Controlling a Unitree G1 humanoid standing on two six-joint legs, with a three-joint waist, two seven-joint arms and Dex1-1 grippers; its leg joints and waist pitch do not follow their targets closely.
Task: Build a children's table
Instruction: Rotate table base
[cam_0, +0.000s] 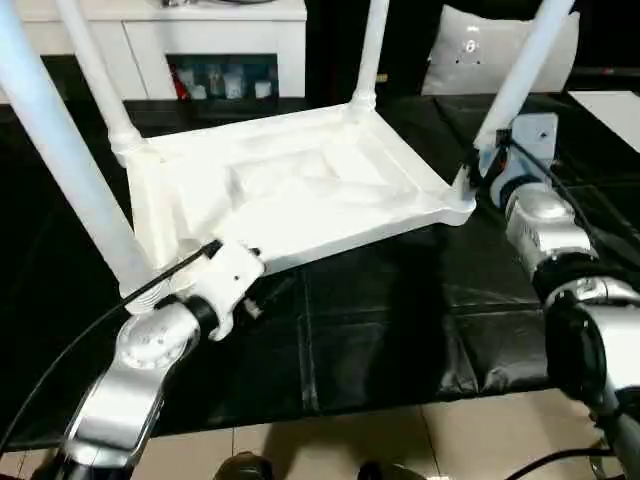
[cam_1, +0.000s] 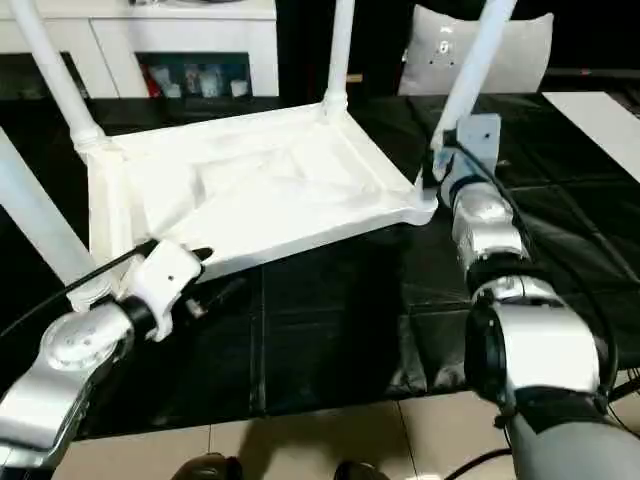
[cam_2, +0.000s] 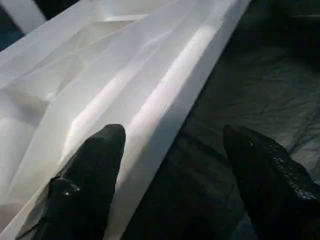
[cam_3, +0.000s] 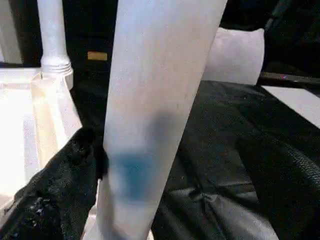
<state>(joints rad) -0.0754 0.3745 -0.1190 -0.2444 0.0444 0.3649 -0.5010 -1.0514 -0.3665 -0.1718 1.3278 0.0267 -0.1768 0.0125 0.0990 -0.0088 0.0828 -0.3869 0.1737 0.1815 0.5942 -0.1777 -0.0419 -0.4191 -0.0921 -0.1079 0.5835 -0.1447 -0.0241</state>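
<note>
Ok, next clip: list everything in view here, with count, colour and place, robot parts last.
Table top: one, white, upside down on the black sheet, ribbed underside facing up.
Legs: four, white, standing up from the top's corner sockets.
Black sheet: one, black, creased, covering the work surface.
Floor: beige tiles, along the near edge.
Cabinet: one, white, behind the work, with coloured items in an open shelf.
Cushion: one, pale grey, behind the work on the right.
Left gripper: one, black fingers, open astride the top's near rim.
Right gripper: one, black fingers, open around the leg at the near right corner.
</note>
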